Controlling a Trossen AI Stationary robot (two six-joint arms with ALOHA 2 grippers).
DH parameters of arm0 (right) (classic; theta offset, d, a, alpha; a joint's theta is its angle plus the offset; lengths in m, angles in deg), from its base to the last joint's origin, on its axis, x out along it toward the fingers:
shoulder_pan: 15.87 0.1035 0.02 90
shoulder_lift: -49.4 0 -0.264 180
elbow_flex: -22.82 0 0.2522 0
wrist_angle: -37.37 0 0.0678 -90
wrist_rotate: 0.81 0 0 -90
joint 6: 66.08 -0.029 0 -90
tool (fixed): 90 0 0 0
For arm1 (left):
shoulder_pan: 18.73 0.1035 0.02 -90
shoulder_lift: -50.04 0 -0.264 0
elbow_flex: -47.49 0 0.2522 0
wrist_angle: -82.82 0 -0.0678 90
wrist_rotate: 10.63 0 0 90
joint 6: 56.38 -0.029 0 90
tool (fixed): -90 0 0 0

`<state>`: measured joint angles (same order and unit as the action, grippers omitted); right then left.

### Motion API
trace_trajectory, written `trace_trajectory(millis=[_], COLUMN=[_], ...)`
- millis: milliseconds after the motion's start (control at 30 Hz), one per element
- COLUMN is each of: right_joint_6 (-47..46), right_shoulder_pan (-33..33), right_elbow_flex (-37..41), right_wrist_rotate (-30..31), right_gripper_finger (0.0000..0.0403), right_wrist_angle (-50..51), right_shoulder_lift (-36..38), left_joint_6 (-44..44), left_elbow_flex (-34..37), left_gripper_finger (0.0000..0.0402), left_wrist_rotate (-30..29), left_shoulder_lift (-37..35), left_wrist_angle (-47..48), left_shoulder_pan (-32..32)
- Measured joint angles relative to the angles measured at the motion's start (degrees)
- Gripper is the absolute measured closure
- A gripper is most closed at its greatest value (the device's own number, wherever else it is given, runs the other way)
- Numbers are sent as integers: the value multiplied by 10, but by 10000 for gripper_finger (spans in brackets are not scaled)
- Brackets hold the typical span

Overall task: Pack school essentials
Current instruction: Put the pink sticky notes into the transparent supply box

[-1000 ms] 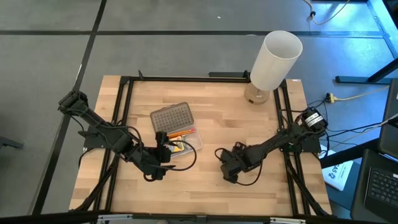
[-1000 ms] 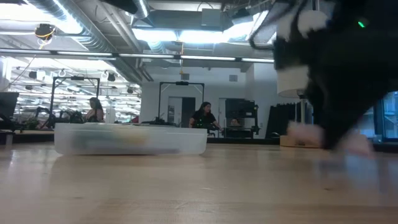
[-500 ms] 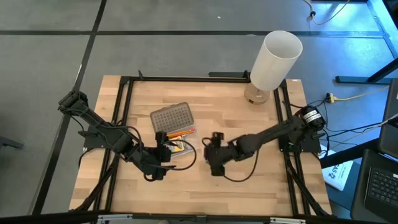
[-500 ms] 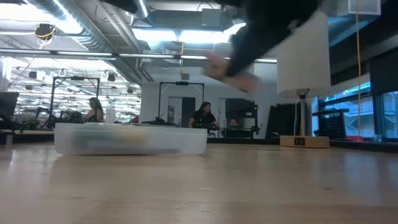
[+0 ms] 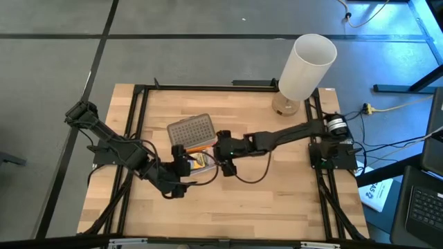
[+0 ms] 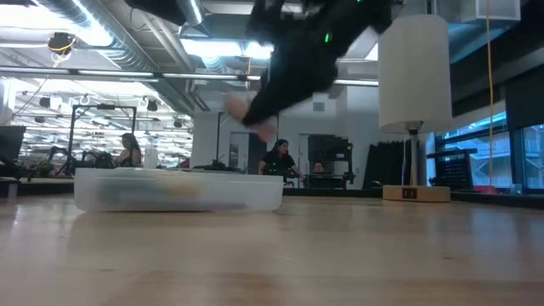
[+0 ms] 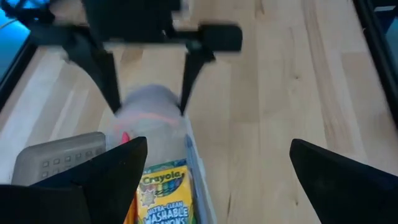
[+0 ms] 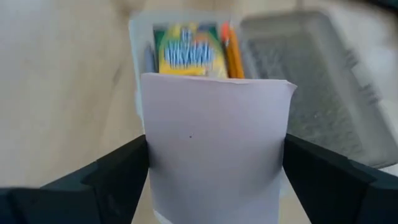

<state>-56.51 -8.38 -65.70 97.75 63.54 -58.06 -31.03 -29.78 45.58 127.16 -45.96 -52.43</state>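
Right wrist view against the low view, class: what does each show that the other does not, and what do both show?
Only the right wrist view shows the crayon box and orange pencils lying in the clear case, with the grey lid beside it. Only the low view shows the tall white cylinder and people in the room behind. Both show the pink pad held in the right gripper, raised near the case.

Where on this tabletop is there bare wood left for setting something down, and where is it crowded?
Bare wood lies along the table near edge, and between the case and the white cylinder. The middle is crowded: the left gripper and the right gripper, holding the pink pad, flank the case.
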Motion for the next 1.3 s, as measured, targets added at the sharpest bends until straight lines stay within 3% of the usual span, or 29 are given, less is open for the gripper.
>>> trace_trajectory(millis=[333,1300], right_joint_6=[32,43], right_shoulder_pan=[-23,-33], right_elbow_flex=[0,0], right_wrist_rotate=[-7,-7], right_gripper_finger=[53,53], right_wrist_angle=[-38,-45], right_shoulder_lift=[-67,-70], left_joint_6=[0,0], left_elbow_flex=[0,0], left_gripper_finger=[13,13], left_wrist_rotate=[-7,-7], left_shoulder_lift=[0,0], left_wrist_angle=[26,66], left_shoulder_pan=[31,64])
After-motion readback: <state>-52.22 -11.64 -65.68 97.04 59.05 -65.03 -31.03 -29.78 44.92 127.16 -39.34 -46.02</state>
